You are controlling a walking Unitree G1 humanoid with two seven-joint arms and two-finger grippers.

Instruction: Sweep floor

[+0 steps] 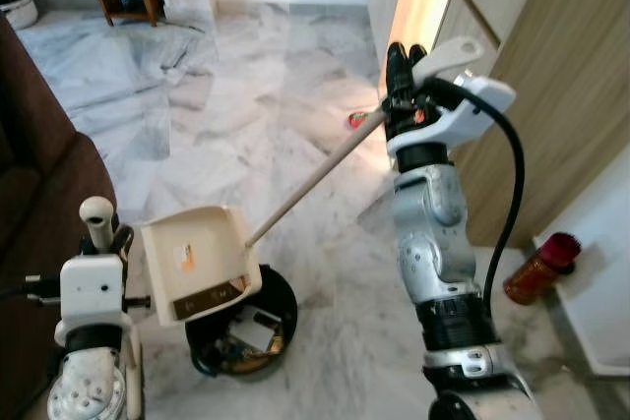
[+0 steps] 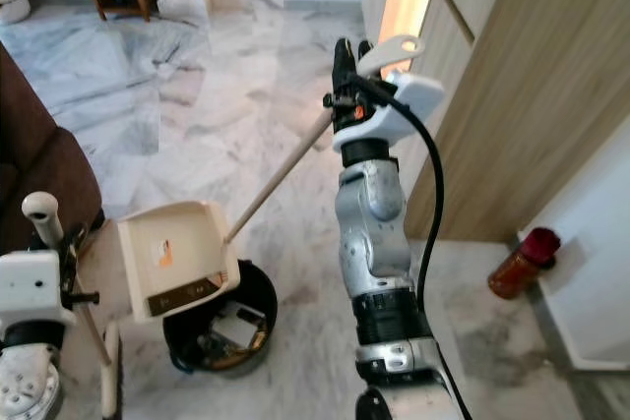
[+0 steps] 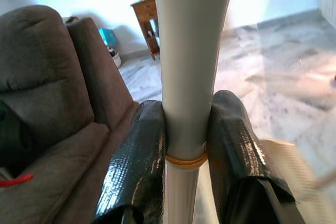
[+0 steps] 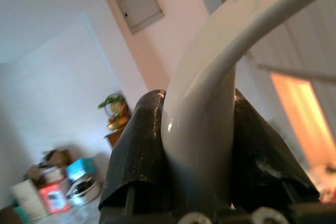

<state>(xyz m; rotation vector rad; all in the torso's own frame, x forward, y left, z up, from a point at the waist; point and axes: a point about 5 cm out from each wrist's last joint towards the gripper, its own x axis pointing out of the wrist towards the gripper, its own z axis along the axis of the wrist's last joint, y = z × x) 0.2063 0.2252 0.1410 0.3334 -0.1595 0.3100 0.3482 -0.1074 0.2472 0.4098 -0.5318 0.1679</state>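
cream dustpan [image 1: 197,261] tilts over a black bin [image 1: 258,330]; right gripper [image 1: 402,74] clamps its long handle [image 1: 313,180]. left gripper [image 3: 185,150] clamps a broom handle [image 3: 185,77]; open marble floor [image 1: 246,105] ahead

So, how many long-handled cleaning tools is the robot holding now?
2: the dustpan, raised over the black bin, handle in the right gripper; a broom handle clamped in the left gripper, beside the sofa.

At our twelve o'clock the marble floor [image 1: 246,115] lies open. The brown sofa [image 1: 39,194] blocks nine o'clock, the wooden wall panel [image 1: 551,95] two o'clock, a red bottle [image 1: 539,268] four, and the black bin [image 1: 246,327] sits underfoot.
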